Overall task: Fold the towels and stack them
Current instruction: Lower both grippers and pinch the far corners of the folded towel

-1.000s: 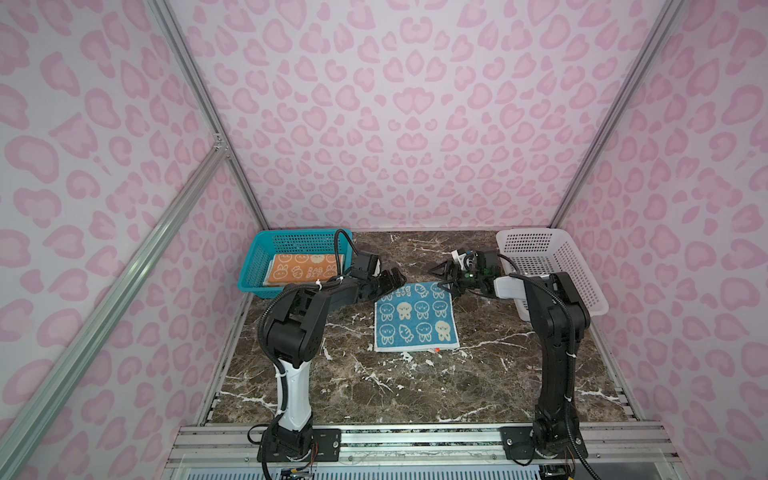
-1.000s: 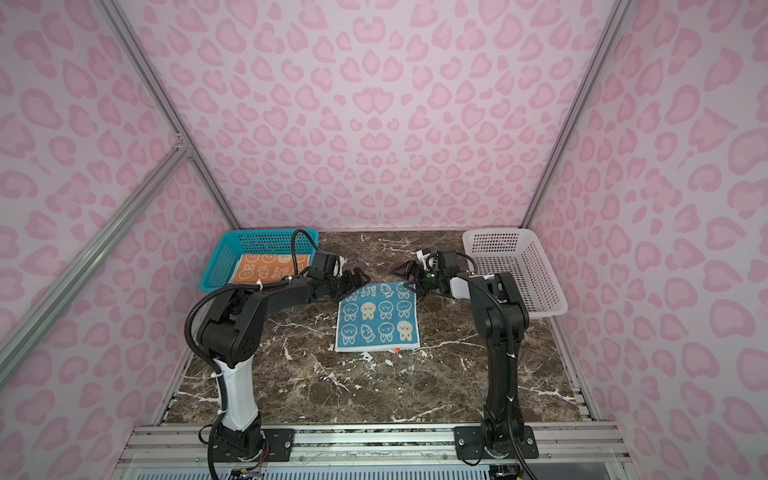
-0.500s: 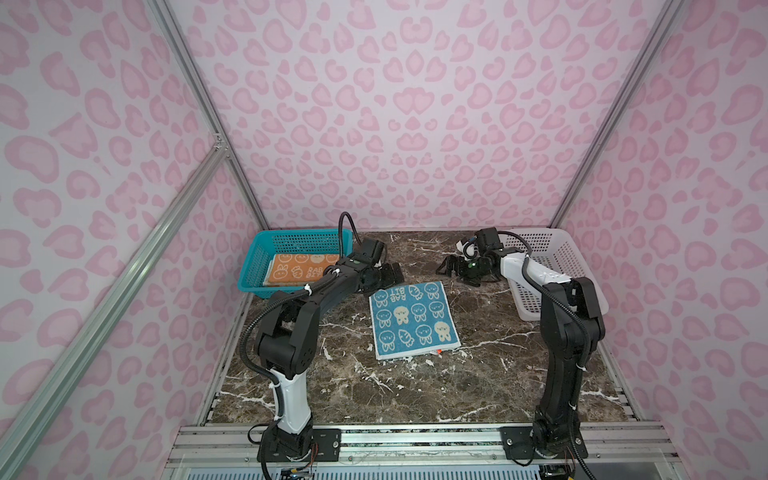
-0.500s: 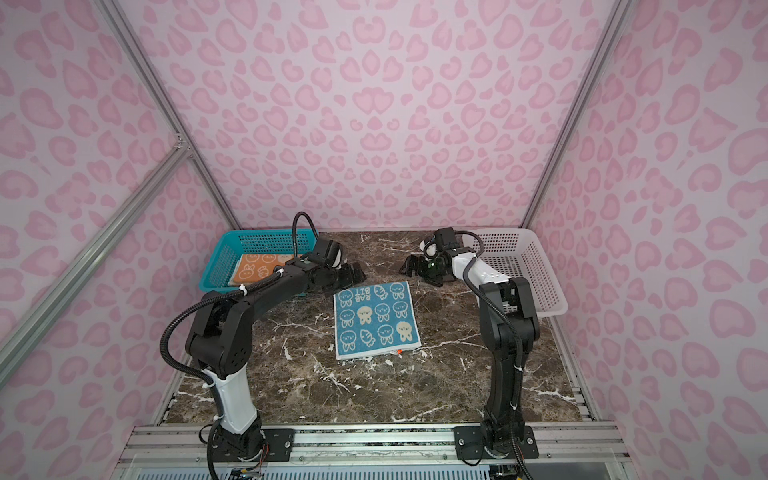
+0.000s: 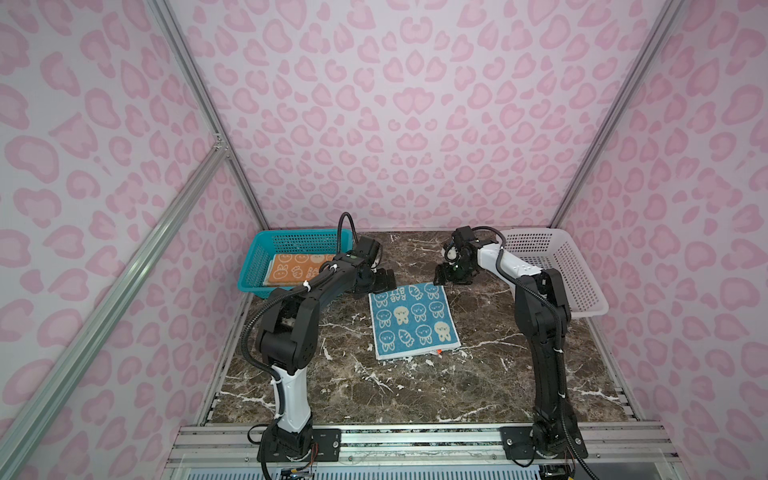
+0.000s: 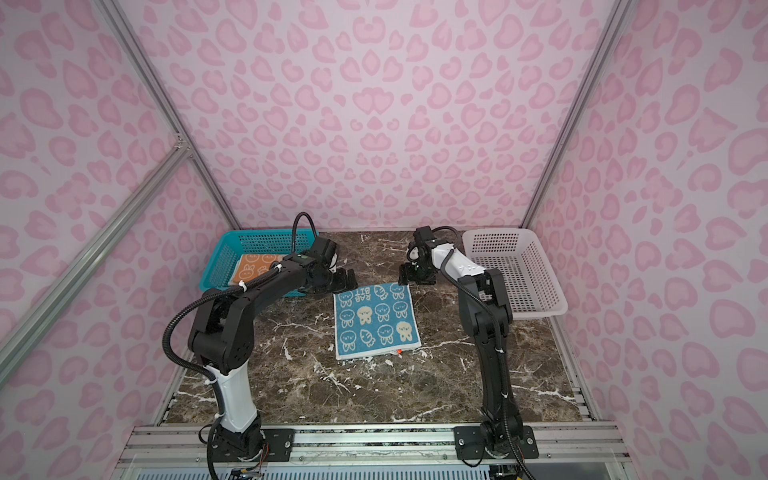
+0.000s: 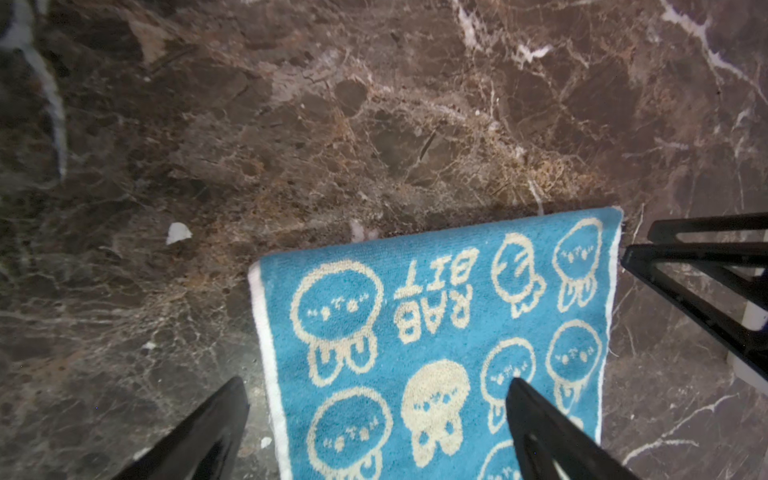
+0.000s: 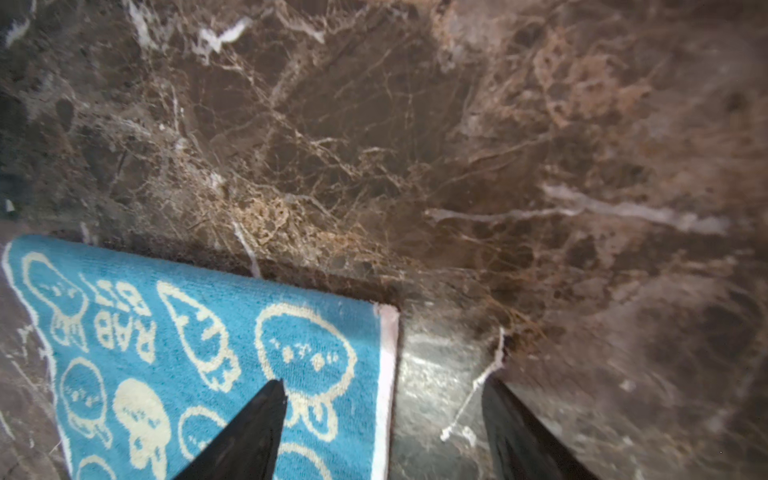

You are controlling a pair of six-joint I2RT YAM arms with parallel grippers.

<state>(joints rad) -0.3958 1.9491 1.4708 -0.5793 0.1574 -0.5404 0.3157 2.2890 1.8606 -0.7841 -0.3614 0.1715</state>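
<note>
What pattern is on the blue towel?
Blue towel: cream rabbit faces and "RABBIT" lettering, clearest in the left wrist view.

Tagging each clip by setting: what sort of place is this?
Probably a lab robot cell, not a home: left arm and right arm mounted on a metal rail, a marble-look table, and pink patterned panels walling it in.

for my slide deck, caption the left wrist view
Open left fingers straddle an edge of the blue rabbit towel lying on the brown marble tabletop
</note>
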